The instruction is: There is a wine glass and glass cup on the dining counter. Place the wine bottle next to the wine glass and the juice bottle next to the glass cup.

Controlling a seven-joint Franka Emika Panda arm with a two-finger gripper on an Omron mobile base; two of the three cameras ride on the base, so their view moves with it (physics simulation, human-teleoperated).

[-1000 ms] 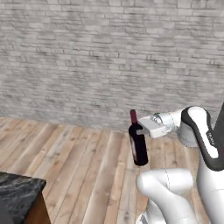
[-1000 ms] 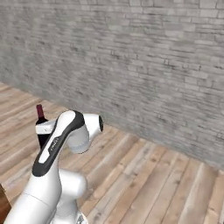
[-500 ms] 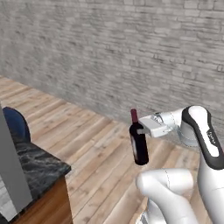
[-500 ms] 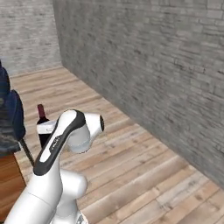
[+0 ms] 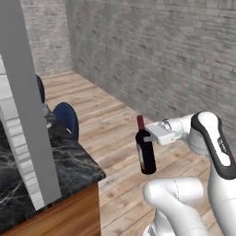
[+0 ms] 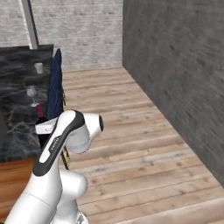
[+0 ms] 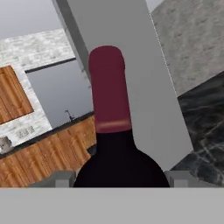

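Note:
My gripper (image 5: 147,137) is shut on the wine bottle (image 5: 146,154), a dark bottle with a dark red capsule, held upright in the air over the wood floor. Its neck (image 7: 109,87) rises in the middle of the hand view. The dining counter (image 5: 69,168), black veined marble on a wood base, lies to the left of the bottle. On its top stand the stemmed wine glass (image 6: 31,93) and, farther back, the whitish glass cup (image 6: 39,68). The red bottle top (image 6: 40,110) peeks out behind my arm. The juice bottle is out of view.
A tall grey pillar (image 5: 28,106) rises from the counter near its end. Blue chairs (image 5: 67,118) stand along the counter's side. A brick wall (image 5: 175,60) runs along the right, with open wood floor (image 6: 144,144) between it and the counter.
The whole picture has swung as the base turned: the counter, pillar and blue chairs have come further into view. The bottle stays in the gripper at the same height.

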